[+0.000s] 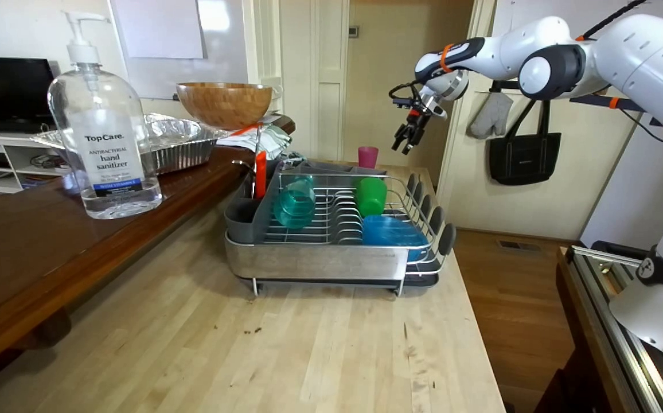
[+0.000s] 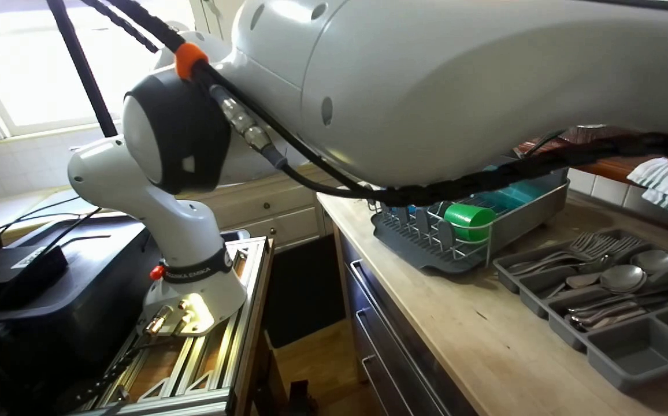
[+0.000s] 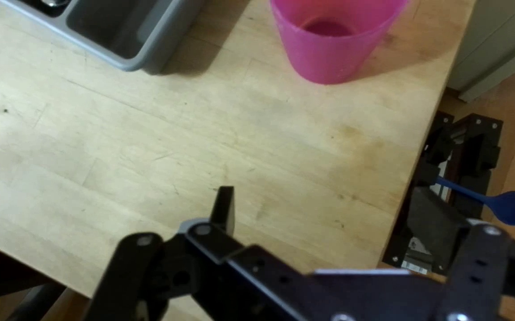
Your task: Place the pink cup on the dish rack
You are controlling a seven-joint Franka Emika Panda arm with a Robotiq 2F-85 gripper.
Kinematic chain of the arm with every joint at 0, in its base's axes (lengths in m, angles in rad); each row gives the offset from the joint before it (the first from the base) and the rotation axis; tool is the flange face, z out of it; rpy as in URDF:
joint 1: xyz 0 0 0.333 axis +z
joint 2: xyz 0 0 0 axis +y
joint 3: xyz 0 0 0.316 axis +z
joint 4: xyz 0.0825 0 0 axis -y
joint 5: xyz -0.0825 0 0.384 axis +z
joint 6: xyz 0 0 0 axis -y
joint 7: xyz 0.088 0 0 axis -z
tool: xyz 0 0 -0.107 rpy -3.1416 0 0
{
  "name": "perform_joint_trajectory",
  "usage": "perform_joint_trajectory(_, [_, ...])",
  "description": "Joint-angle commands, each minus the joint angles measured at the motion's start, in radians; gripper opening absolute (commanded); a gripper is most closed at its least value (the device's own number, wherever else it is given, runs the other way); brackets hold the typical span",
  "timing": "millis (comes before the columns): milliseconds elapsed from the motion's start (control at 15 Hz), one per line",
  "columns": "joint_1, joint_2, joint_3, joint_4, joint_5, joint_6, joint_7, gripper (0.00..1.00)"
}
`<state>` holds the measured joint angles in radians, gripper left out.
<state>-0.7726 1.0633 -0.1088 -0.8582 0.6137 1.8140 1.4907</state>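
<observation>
The pink cup [image 1: 367,156] stands upright on the wooden counter beyond the dish rack in an exterior view. In the wrist view the pink cup [image 3: 324,58] is at the top, its upper rim cut off by the frame. The silver wire dish rack [image 1: 320,263] stands on the counter; part of it [image 2: 533,216] also shows in an exterior view, where the arm covers the rest and the pink cup is not seen. My gripper [image 1: 401,144] is in the air, above and to the right of the cup there. In the wrist view its fingers [image 3: 329,211] are wide apart with nothing between them.
The rack holds a green cup [image 1: 371,196], a teal cup [image 1: 295,203] and a blue item [image 1: 393,230]. A grey cutlery tray [image 2: 608,349] lies between rack and pink cup. A sanitizer bottle [image 1: 105,143], foil tray [image 1: 185,150] and wooden bowl [image 1: 225,104] stand on the raised ledge.
</observation>
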Motion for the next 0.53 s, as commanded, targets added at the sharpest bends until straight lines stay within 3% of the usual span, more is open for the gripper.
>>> perform_joint_trajectory(0, [0.002, 0.027, 0.044, -0.028, 0.070, 0.107, 0.002, 1.00])
perform_joint_trajectory(467, [-0.002, 0.054, 0.114, -0.032, 0.140, 0.184, 0.000, 1.00])
